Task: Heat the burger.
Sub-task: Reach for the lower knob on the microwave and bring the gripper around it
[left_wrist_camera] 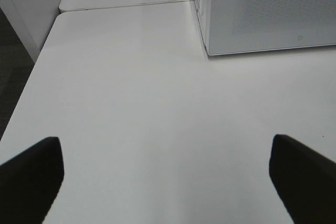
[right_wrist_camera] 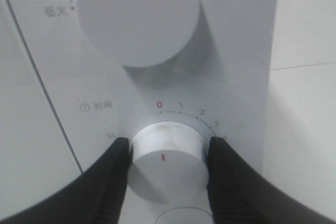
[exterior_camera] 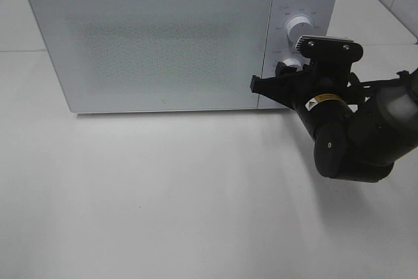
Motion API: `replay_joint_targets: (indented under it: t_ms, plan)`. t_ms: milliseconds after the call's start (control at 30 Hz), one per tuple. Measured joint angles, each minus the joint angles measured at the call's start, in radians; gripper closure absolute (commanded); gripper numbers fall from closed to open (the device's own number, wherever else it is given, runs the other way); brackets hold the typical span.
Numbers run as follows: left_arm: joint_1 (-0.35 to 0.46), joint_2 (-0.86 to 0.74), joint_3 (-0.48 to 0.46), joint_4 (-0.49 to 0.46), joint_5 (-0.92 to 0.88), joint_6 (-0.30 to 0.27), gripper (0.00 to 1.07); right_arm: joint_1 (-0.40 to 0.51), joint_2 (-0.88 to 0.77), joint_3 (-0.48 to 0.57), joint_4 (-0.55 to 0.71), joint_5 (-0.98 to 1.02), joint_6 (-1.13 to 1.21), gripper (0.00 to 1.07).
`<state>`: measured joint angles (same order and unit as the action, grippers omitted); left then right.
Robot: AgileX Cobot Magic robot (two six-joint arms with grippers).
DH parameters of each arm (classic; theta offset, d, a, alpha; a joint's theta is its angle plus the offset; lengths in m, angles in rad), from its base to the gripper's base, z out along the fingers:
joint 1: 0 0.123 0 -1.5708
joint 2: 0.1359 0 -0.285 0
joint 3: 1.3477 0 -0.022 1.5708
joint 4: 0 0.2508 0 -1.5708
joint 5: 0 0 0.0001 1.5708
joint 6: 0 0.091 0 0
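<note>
The right gripper (right_wrist_camera: 168, 150) is closed partway on the lower timer knob (right_wrist_camera: 167, 169) of a white microwave (exterior_camera: 163, 37), one black finger pressed against each side of it. Between the fingers the knob face carries a short red line, which points roughly at a red "0" on the panel just beyond. The dial runs on through 1, 2 and 3, with 35 beside the other finger. A small clock sign with "时间" stands near that finger. Further from the gripper is a bigger upper knob (right_wrist_camera: 137, 17), marked "低火" on one side and "高火" on the other. A yellow label on the right arm is too small to read. The left gripper (left_wrist_camera: 165, 150) hangs wide open over the bare white tabletop (exterior_camera: 163, 194), holding nothing, with the microwave's corner well ahead of it. The microwave door is shut and its speckled window hides the inside, so I cannot tell where the burger is. The tabletop is matte white with a seam, pale wall tiles stand behind it, and dark floor lies past its edge.
</note>
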<state>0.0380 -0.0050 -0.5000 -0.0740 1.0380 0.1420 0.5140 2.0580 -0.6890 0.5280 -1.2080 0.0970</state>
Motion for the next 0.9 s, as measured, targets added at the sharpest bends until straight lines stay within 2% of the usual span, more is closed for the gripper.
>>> replay_joint_targets:
  t_ms: [67, 100, 167, 200, 233, 267, 333, 367, 400, 467, 500, 633, 833, 900]
  plan:
    - [0.000, 0.000, 0.000, 0.000, 0.000, 0.000, 0.06, 0.000, 0.000, 0.000, 0.000, 0.000, 0.178, 0.87]
    - [0.000, 0.000, 0.000, 0.000, 0.000, 0.000, 0.06, 0.000, 0.000, 0.000, 0.000, 0.000, 0.178, 0.87]
    - [0.000, 0.000, 0.000, 0.000, 0.000, 0.000, 0.06, 0.000, 0.000, 0.000, 0.000, 0.000, 0.412, 0.86]
    - [0.000, 0.000, 0.000, 0.000, 0.000, 0.000, 0.06, 0.000, 0.000, 0.000, 0.000, 0.000, 0.412, 0.86]
    - [0.000, 0.000, 0.000, 0.000, 0.000, 0.000, 0.06, 0.000, 0.000, 0.000, 0.002, 0.000, 0.597, 0.85]
    - [0.000, 0.000, 0.000, 0.000, 0.000, 0.000, 0.06, 0.000, 0.000, 0.000, 0.002, 0.000, 0.597, 0.85]
    - [0.000, 0.000, 0.000, 0.000, 0.000, 0.000, 0.06, 0.000, 0.000, 0.000, 0.004, 0.000, 0.837, 0.85]
    - [0.000, 0.000, 0.000, 0.000, 0.000, 0.000, 0.06, 0.000, 0.000, 0.000, 0.004, 0.000, 0.837, 0.85]
    - [0.000, 0.000, 0.000, 0.000, 0.000, 0.000, 0.06, 0.000, 0.000, 0.000, 0.006, 0.000, 0.971, 0.84]
    - [0.000, 0.000, 0.000, 0.000, 0.000, 0.000, 0.06, 0.000, 0.000, 0.002, 0.006, -0.001, 1.038, 0.84]
    - [0.000, 0.000, 0.000, 0.000, 0.000, 0.000, 0.06, 0.000, 0.000, 0.002, 0.006, -0.001, 1.146, 0.83]
    - [0.000, 0.000, 0.000, 0.000, 0.000, 0.000, 0.06, 0.000, 0.000, 0.002, 0.006, 0.000, 1.243, 0.82]
    - [0.000, 0.000, 0.000, 0.000, 0.000, 0.000, 0.06, 0.000, 0.000, 0.002, 0.006, 0.000, 1.248, 0.78]
    - [0.000, 0.000, 0.000, 0.000, 0.000, 0.000, 0.06, 0.000, 0.000, 0.002, 0.008, 0.000, 1.244, 0.74]
